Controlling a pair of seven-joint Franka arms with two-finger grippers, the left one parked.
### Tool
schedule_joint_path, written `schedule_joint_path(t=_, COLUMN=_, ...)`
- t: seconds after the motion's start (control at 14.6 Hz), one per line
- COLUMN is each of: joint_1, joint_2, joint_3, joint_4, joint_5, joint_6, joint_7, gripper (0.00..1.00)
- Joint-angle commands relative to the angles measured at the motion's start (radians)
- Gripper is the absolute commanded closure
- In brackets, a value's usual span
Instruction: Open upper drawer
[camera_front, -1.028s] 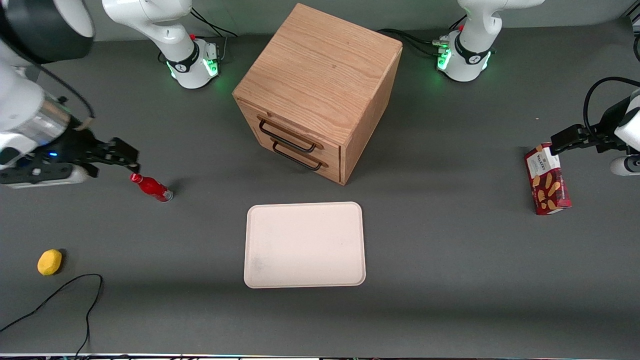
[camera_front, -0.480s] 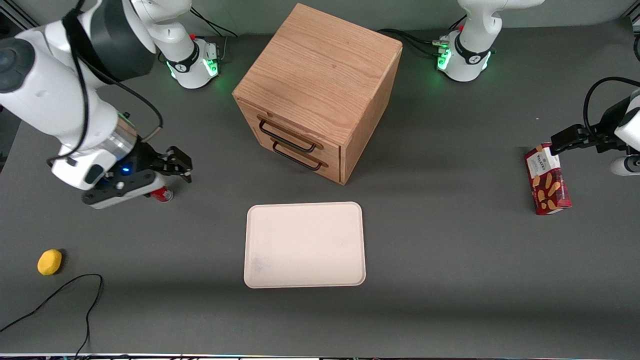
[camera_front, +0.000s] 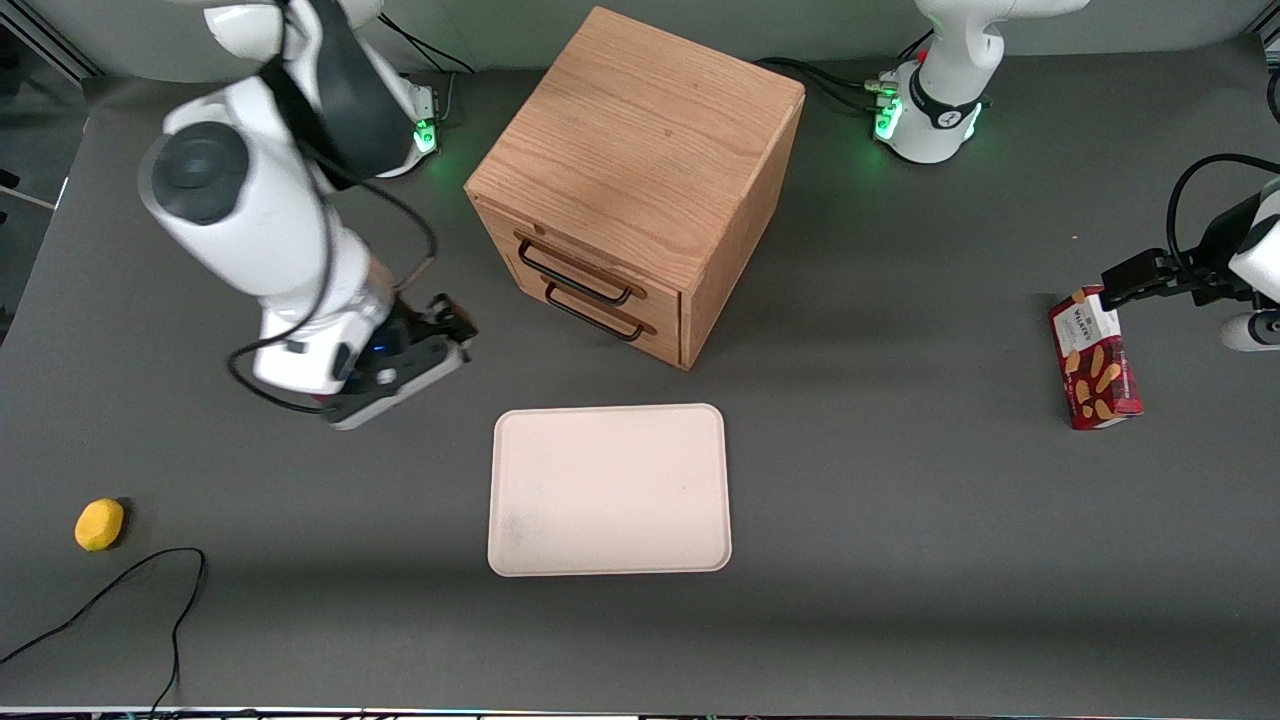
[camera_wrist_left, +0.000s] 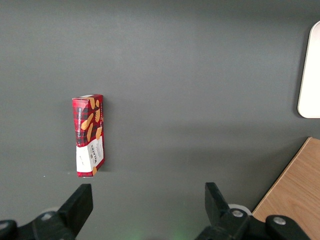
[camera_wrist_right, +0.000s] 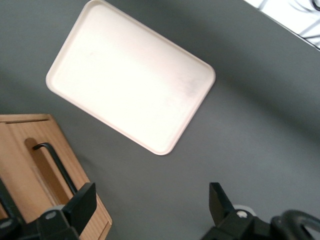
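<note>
Upper drawer (camera_front: 578, 268) sat shut, I think; my gripper (camera_front: 452, 330) hung near its front, fingers (camera_wrist_right: 80, 202) spread wide, holding nothing.

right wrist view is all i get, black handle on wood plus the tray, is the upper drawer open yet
Observer: No. From the front, the upper drawer sits flush in the cabinet, shut like the lower drawer beneath it.
Operator: is the gripper on the handle
Observer: No. The gripper hangs apart from the cabinet, toward the working arm's end of the table, and touches neither handle.
Operator: anything loose near it
Observer: The only loose thing showing at that end is a yellow fruit, and it lies much nearer the front camera than the gripper.
</note>
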Motion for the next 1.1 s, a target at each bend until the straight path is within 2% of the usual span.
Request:
schedule_joint_path(t=0.0, joint_1=0.062, joint_2=0.029, joint_3=-0.009, joint_4=0.047, joint_5=-0.017, joint_6=-0.015, joint_7=-0.064, gripper=0.00)
schedule_joint_path(t=0.41, joint_1=0.140, joint_2=0.010, joint_3=-0.007, joint_4=0.041, joint_5=-0.017, joint_6=-0.071, joint_7=-0.164, gripper=0.00)
schedule_joint_path(t=0.82, joint_1=0.167, joint_2=-0.091, joint_3=-0.007, joint_4=-0.037, joint_5=-0.017, joint_6=-0.136, joint_7=-0.207, gripper=0.00)
schedule_joint_path(t=1.03, joint_1=0.170, joint_2=-0.091, joint_3=-0.007, joint_4=-0.044, joint_5=-0.015, joint_6=-0.131, joint_7=-0.207, gripper=0.00)
